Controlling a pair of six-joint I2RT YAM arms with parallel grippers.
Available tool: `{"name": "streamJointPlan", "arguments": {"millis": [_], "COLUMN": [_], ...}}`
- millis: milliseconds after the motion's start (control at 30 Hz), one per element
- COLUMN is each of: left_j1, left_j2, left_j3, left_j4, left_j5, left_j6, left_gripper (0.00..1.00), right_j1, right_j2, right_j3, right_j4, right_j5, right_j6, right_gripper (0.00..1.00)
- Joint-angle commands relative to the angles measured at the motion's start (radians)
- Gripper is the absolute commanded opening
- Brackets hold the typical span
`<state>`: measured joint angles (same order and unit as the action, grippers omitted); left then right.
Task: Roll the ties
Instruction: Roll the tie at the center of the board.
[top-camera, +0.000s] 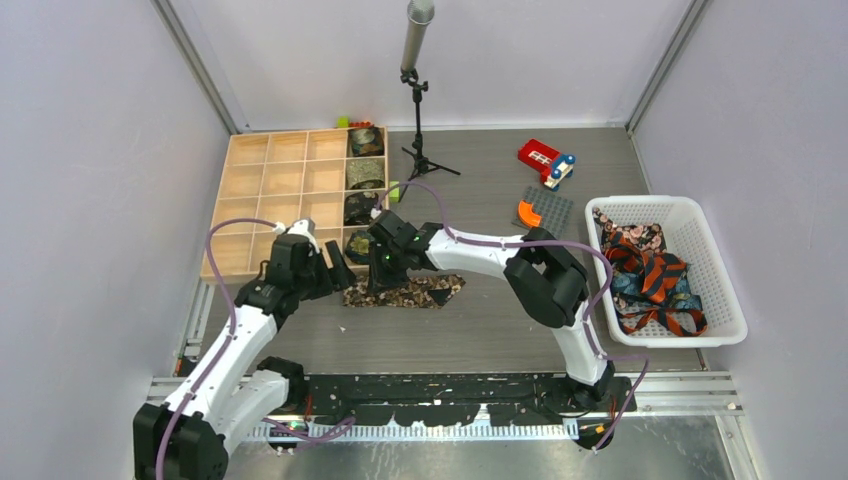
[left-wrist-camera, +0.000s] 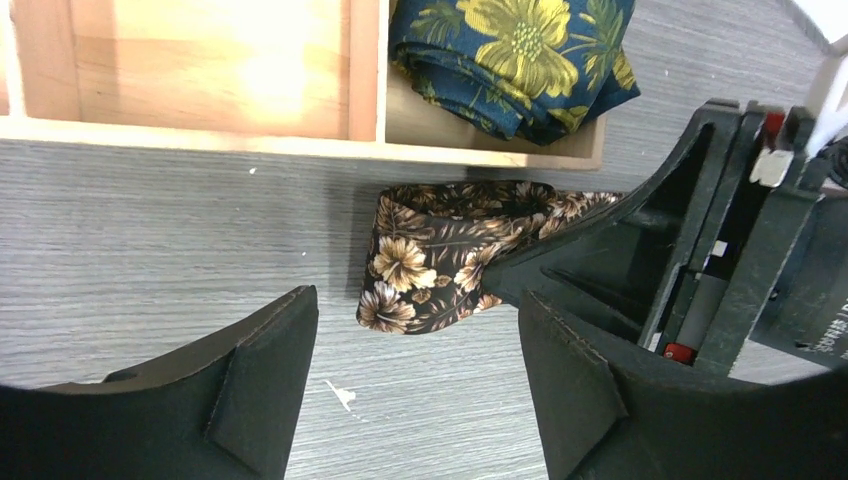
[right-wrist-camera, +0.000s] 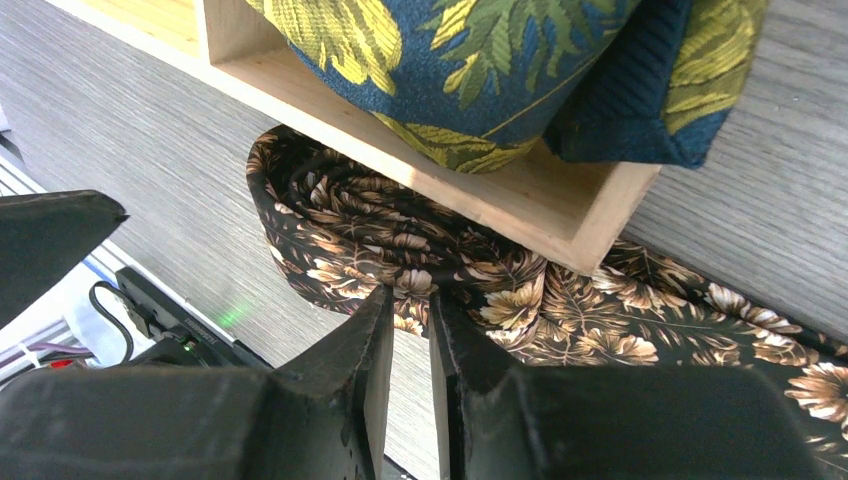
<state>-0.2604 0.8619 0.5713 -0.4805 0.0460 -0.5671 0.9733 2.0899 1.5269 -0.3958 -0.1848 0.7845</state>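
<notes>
A brown floral tie lies on the table at the front right corner of the wooden organizer. Its left end is a loose coil; the tail runs right. My right gripper is shut on the coil's near edge, jaws almost together with fabric between the tips; it also shows in the top view. My left gripper is open and empty, just left of the coil, and shows from above. Several rolled ties fill the organizer's right column; the nearest is blue with yellow flowers.
A white basket at the right holds several loose ties. A microphone stand, a red toy and a grey plate with an orange piece stand at the back. The organizer's front wall is close to both grippers.
</notes>
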Motion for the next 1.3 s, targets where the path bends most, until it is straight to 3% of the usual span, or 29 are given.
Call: {"name": "streamJointPlan", "arguments": {"millis": [0,667,967,1267], "left_j1": [0.014,0.083,0.108,0.122], "left_j2": [0.007,-0.001,0.009,0.098], "left_j3": [-0.027,-0.169,-0.227,-0.260], "left_j4": [0.046,0.201,0.296,0.462], "left_j5": [0.059,0.182,0.234,0.260], "left_j6": [0.009,-0.049,-0.088,-0.110], "left_gripper": [0.76,0.93,0.93,0.87], "right_j1": [0.000,-0.002,-0.001,-0.020], "right_j2": [-0.018,-0.005,-0.009,-0.034], "right_j3": [-0.021,-0.094,-0.110,-0.091], "right_j4": [0.040,0.087,0.091,0.087], "right_j5": [0.006,0.007,0.011,-0.001], "right_j6": [-0.017,-0.016,-0.014,-0.011], "right_gripper": [0.25,0.24,0.23,0.23]}}
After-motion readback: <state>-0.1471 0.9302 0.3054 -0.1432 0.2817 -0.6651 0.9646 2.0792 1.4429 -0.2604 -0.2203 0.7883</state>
